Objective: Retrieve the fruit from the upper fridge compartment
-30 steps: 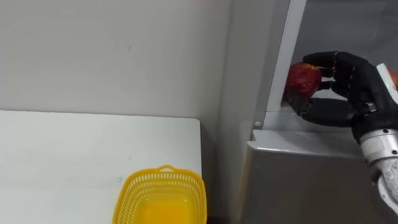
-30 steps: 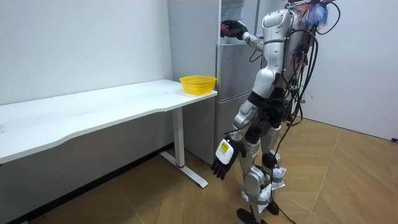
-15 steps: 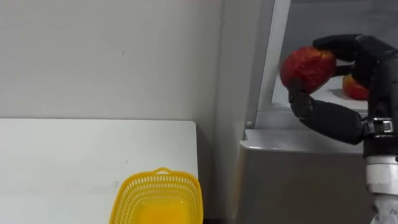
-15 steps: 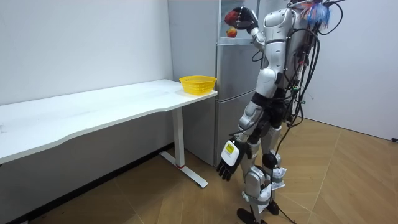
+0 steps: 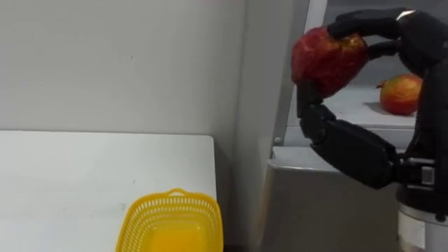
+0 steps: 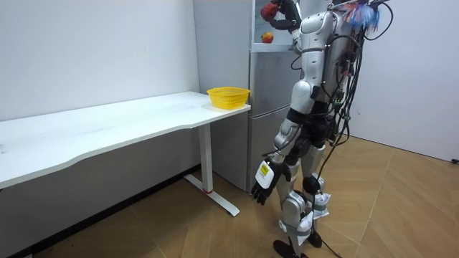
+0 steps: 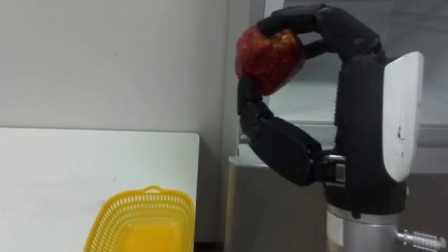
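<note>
On the left, the white table (image 5: 70,168) lies flat against the pale wall. At its right end, close to the front edge, sits the yellow basket (image 5: 171,203), mesh sides up and mouth open to the ceiling. Just beside the table's end comes the grey fridge (image 5: 315,210), with its lower door closed and its upper compartment open above. And there's the prize: a red apple (image 5: 327,59), up in the air in front of that open compartment and clear of the shelf (image 5: 364,108). It is pinched in the right hand (image 5: 350,147), with the dark fingers hooked over the top and the thumb braced underneath. Further right, a second apple (image 5: 400,94), red and yellow, rests on the shelf behind the hand, well apart from the one being held. In the room view, the robot stands upright facing the fridge, just past the table's end. Its right arm is lifted high to the upper compartment, with the red apple at head height. The left hand (image 6: 262,188) hangs low by its thigh, fingers loose and holding nothing.
</note>
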Robot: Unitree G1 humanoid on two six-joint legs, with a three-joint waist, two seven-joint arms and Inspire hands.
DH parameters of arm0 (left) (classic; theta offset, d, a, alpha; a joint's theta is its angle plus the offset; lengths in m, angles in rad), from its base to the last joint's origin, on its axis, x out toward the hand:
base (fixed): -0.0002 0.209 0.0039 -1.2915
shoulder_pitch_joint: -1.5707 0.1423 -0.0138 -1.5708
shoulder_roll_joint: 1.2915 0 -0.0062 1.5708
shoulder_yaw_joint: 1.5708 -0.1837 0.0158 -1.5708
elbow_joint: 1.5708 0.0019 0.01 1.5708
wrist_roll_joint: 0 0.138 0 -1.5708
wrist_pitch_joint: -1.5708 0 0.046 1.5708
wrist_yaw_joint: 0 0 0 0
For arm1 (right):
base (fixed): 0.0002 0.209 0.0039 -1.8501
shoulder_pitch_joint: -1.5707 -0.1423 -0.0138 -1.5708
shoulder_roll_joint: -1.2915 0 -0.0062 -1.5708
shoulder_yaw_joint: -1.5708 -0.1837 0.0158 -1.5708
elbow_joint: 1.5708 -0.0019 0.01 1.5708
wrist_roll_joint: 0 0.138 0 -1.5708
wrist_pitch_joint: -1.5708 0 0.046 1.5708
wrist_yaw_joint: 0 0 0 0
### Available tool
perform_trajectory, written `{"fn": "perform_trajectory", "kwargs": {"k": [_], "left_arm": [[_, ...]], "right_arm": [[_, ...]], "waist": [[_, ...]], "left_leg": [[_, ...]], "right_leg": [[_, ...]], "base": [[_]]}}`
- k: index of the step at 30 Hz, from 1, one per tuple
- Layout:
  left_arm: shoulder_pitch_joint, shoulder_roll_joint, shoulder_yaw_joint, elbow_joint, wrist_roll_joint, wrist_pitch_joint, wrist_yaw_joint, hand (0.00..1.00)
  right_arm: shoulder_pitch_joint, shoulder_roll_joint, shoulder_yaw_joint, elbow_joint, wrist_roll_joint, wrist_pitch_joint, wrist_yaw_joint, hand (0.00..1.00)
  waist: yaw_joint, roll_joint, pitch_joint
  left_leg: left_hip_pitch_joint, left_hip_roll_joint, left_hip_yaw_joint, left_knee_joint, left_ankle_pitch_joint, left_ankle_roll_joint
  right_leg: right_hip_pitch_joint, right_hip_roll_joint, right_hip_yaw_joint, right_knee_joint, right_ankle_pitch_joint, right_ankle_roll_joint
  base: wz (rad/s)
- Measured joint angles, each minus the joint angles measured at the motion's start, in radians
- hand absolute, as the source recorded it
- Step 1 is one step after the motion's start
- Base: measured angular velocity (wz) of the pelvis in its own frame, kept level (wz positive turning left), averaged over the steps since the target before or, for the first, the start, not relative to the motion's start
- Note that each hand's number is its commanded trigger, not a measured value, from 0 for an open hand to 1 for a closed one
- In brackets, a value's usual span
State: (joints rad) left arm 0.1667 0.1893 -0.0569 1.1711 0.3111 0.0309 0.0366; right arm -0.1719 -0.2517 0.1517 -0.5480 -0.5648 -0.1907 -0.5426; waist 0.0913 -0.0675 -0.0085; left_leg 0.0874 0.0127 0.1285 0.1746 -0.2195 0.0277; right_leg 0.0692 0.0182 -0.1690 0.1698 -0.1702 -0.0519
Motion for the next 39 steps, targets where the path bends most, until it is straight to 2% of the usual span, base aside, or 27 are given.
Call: {"fn": "perform_trajectory", "kwargs": {"k": [4, 9, 14, 17, 19, 23, 25, 32, 34, 39], "left_arm": [[-0.006, 0.006, -0.007, -0.002, 0.005, -0.004, -0.009, 0.00], [-0.039, 0.019, -0.051, 0.006, -0.003, -0.004, -0.027, 0.00], [-0.078, 0.023, -0.087, 0.031, -0.002, -0.004, -0.025, 0.00], [-0.080, 0.027, -0.087, 0.032, -0.002, -0.006, -0.025, 0.00], [-0.081, 0.030, -0.086, 0.029, -0.001, -0.006, -0.027, 0.00], [-0.082, 0.033, -0.082, 0.028, 0.007, -0.006, -0.040, 0.00], [-0.084, 0.038, -0.082, 0.022, 0.007, -0.006, -0.050, 0.00], [-0.084, 0.044, -0.084, -0.020, 0.012, -0.005, -0.071, 0.00], [-0.088, 0.046, -0.083, -0.024, 0.049, 0.000, -0.082, 0.00], [-0.086, 0.047, -0.082, -0.025, 0.056, 0.014, -0.091, 0.00]], "right_arm": [[0.000, 0.000, 0.045, -0.023, -0.008, -0.024, 0.020, 1.00], [-0.008, -0.002, 0.116, -0.022, -0.063, -0.025, 0.044, 1.00], [-0.027, -0.033, 0.220, -0.008, -0.075, -0.026, 0.097, 1.00], [-0.030, -0.041, 0.236, 0.014, -0.076, -0.026, 0.116, 1.00], [-0.046, -0.046, 0.250, 0.048, -0.097, -0.024, 0.122, 1.00], [-0.057, -0.047, 0.255, 0.083, -0.147, -0.028, 0.137, 1.00], [-0.089, -0.047, 0.262, 0.160, -0.148, -0.028, 0.144, 1.00], [-0.103, -0.047, 0.276, 0.321, -0.147, 0.021, 0.201, 1.00], [-0.103, -0.047, 0.293, 0.385, -0.149, 0.041, 0.213, 1.00], [-0.103, -0.045, 0.300, 0.462, -0.152, 0.062, 0.234, 1.00]], "waist": [[0.010, 0.000, 0.0000], [0.026, 0.001, 0.0009], [0.047, -0.002, 0.0036], [0.055, -0.010, 0.0101], [0.058, -0.020, 0.0171], [0.079, -0.025, 0.0170], [0.085, -0.025, 0.0169], [0.125, -0.024, 0.0169], [0.137, -0.024, 0.0173], [0.138, -0.022, 0.0187]], "left_leg": [[-0.007, -0.001, -0.006, 0.000, -0.002, 0.001], [-0.007, 0.001, -0.008, -0.002, -0.002, 0.000], [-0.007, -0.003, -0.027, -0.006, -0.002, 0.000], [-0.008, -0.008, -0.045, -0.005, -0.001, 0.001], [-0.010, -0.010, -0.057, -0.005, 0.000, 0.002], [-0.016, -0.011, -0.070, -0.002, 0.000, 0.002], [-0.016, -0.011, -0.077, 0.002, 0.000, 0.002], [-0.023, -0.011, -0.086, 0.009, 0.000, 0.002], [-0.023, -0.011, -0.086, 0.012, 0.001, 0.002], [-0.022, -0.013, -0.093, 0.016, 0.001, 0.002]], "right_leg": [[-0.003, -0.001, -0.012, 0.000, 0.001, 0.002], [-0.002, -0.003, -0.024, 0.004, 0.001, 0.002], [0.004, -0.005, -0.030, 0.003, 0.001, 0.002], [0.010, -0.009, -0.046, 0.001, 0.001, 0.002], [0.013, -0.012, -0.057, -0.001, 0.001, 0.003], [0.014, -0.014, -0.079, -0.002, 0.000, 0.004], [0.015, -0.014, -0.081, -0.002, 0.000, 0.004], [0.013, -0.014, -0.084, -0.002, 0.000, 0.004], [0.014, -0.014, -0.083, -0.002, 0.000, 0.004], [0.019, -0.016, -0.092, -0.002, 0.000, 0.004]], "base": [[0.04], [0.03], [0.06], [0.17], [0.17], [0.12], [0.09], [0.03], [0.00], [0.04]]}}
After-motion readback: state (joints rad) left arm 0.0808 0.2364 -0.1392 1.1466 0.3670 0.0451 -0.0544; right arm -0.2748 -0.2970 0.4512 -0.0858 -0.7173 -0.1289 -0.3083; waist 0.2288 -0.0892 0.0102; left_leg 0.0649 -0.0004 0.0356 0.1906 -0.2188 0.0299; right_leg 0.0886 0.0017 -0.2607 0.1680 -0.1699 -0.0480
